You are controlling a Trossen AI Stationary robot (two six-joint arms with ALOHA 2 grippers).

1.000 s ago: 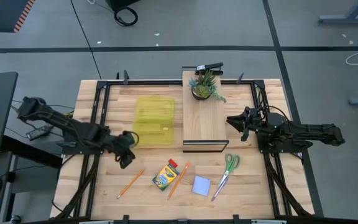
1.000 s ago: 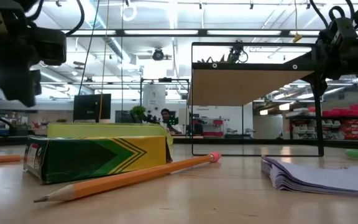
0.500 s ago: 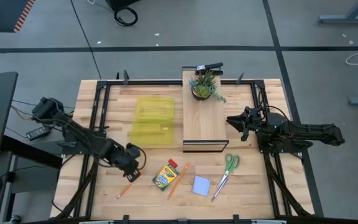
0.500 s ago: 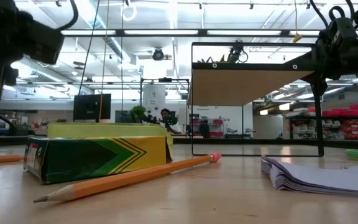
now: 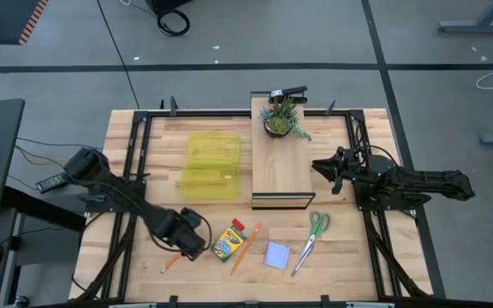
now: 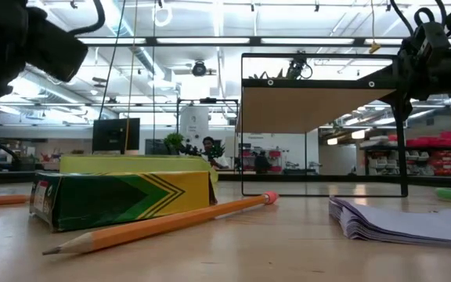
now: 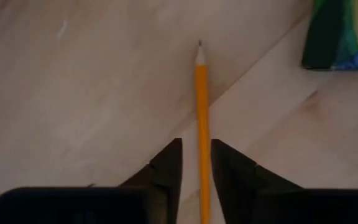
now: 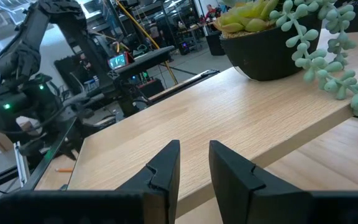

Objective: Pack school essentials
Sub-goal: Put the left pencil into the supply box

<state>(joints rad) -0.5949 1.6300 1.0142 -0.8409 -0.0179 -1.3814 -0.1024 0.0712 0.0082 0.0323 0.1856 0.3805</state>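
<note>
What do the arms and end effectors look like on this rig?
Both arms are black and jointed, with dark cables along the links. Left end effector and right end effector each have two dark wedge-shaped fingers tapering to flat tips. No markings visible.

We see the left pincer [image 5: 187, 242] move from beside the yellow case [image 5: 210, 165] toward the front of the surface [image 5: 332, 257]. Now it sits low over the left orange pencil [image 7: 202, 130], which lies in the gap between its fingers [image 7: 166, 167]. The gap is wider than a second ago.
</note>
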